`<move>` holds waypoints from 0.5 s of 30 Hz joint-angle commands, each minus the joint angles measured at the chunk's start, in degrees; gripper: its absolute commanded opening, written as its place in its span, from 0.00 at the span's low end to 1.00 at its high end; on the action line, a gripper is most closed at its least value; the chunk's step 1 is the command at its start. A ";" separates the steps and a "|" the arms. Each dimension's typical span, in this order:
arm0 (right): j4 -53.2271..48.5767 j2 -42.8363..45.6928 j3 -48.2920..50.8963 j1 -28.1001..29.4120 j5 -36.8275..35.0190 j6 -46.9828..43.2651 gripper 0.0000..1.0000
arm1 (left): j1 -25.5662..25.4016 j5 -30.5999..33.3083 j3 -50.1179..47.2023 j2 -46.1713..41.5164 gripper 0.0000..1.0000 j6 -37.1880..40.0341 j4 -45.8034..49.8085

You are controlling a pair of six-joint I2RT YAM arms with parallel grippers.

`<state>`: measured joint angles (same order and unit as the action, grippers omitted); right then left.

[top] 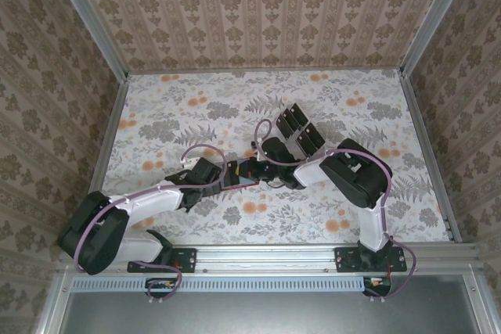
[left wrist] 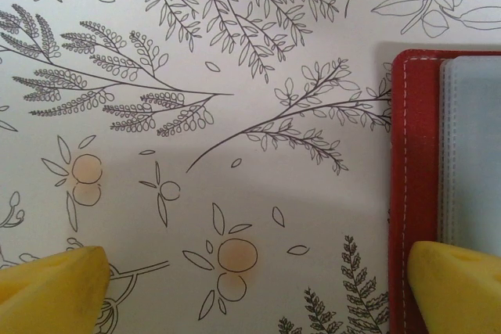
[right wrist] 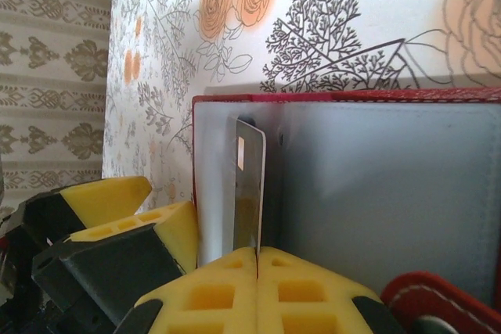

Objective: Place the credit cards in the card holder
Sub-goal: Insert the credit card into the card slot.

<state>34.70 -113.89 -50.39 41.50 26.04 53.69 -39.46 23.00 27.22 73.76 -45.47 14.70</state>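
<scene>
Up close, the right wrist view shows the right claw shut tight on one thin card. The card stands on its edge over the open red card holder, which has grey pockets inside. The left wrist view shows the left claw wide open and holding nothing, with one yellow finger over the holder's red edge. From the top, both arms hide most of the holder in the middle of the flowery table. Farther back, a rack holds more dark cards.

Tabletop open at sides, crowded centre.
Left arm and right arm meet over red wallet; card rack just behind.
</scene>
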 commanded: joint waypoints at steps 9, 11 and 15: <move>-16.57 -2.00 -7.29 -0.02 1.58 -6.95 0.02 | 1.79 -0.59 2.35 -1.56 1.00 2.46 3.73; -19.54 -0.81 -8.41 -0.10 0.77 -8.47 0.09 | 3.08 -0.55 3.54 -2.33 1.00 2.79 4.25; -24.42 0.76 -10.43 -0.12 -0.68 -10.90 0.20 | 5.66 -0.33 5.65 -2.74 1.00 3.00 5.87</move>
<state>18.48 -114.96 -59.24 41.50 27.35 46.41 -35.05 22.33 30.37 72.07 -43.90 17.85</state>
